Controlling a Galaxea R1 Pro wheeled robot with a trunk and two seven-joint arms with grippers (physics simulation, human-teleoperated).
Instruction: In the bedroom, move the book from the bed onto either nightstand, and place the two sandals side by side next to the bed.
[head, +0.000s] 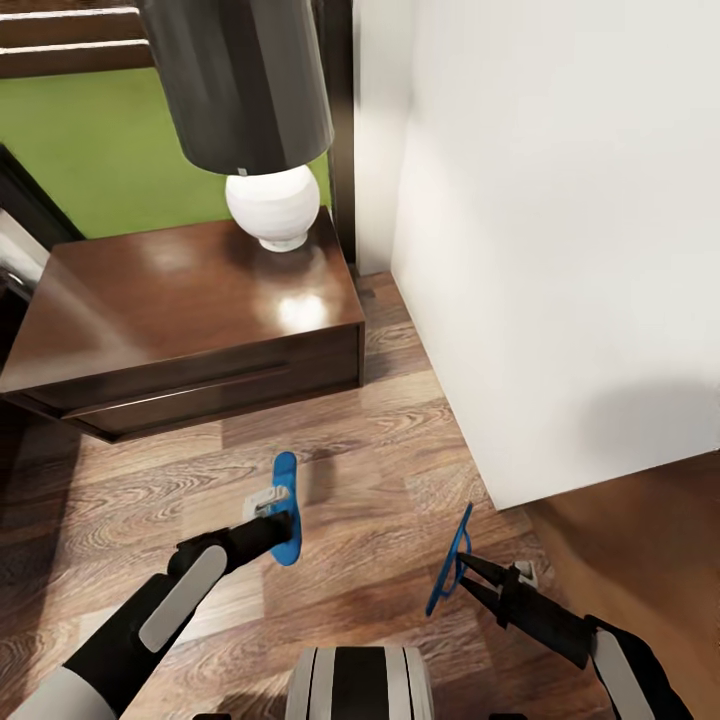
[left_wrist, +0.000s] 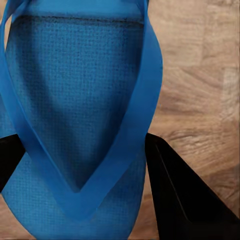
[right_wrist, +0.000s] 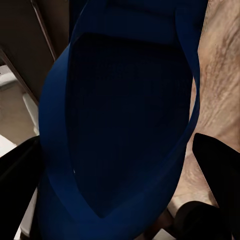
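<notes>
Brown wood-plank floor (head: 380, 440), glossy dark brown wooden nightstand (head: 190, 310) by white wall (head: 560, 230), left gripper (head: 285, 522) and right gripper (head: 465, 572) each clamping a bright blue flip-flop sandal (head: 285, 478).

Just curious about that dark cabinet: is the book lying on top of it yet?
No. The nightstand carries a lamp on its glossy top, and no book.

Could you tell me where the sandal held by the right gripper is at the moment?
In the head view, the right-hand sandal is held on edge in the right gripper, above the wood floor near the white corner.
</notes>
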